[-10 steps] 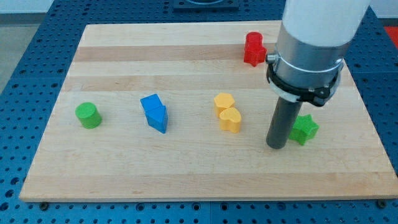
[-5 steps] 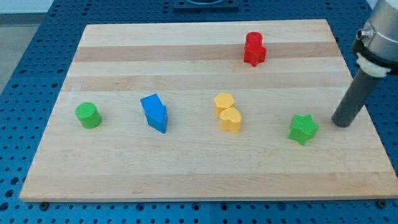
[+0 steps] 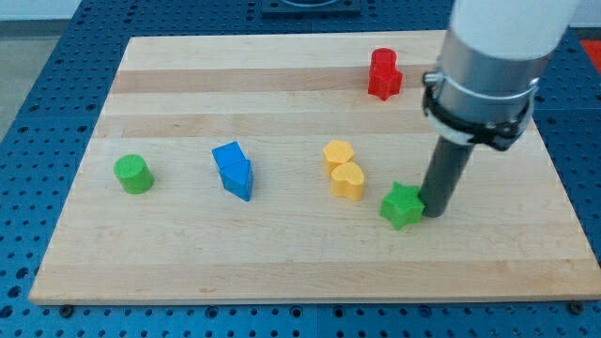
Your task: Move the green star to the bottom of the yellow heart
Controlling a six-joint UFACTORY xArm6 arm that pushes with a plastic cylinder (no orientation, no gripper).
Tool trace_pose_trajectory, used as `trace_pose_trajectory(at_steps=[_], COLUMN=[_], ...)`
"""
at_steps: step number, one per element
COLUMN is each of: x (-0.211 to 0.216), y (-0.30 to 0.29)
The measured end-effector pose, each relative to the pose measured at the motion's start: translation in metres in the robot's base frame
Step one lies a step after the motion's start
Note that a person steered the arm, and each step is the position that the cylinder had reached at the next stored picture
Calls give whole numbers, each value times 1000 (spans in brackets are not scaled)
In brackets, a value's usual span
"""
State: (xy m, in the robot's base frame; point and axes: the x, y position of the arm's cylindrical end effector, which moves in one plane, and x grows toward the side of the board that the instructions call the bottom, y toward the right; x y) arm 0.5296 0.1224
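Observation:
The green star (image 3: 401,206) lies on the wooden board (image 3: 310,253), just right of and slightly below the yellow heart (image 3: 348,181). A second yellow block (image 3: 338,154) touches the heart from above. My tip (image 3: 434,212) stands against the star's right side. The rod rises from there to the grey and white arm at the view's top right.
A red block (image 3: 383,74) stands near the board's top edge. Two blue blocks (image 3: 233,170) sit together left of centre. A green cylinder (image 3: 132,174) is at the view's left. The board's right edge lies beyond the arm.
My tip swung from the star's left out to the far right, then came back left against it. The green star slid left toward the yellow heart.

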Motion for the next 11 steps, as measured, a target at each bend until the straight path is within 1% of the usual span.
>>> trace_pose_trajectory(at_steps=[3,4,5,6,7,8,11], x=[54,74,89,89,48,7,9], y=[-80,-89,-57,8,20,8,-27])
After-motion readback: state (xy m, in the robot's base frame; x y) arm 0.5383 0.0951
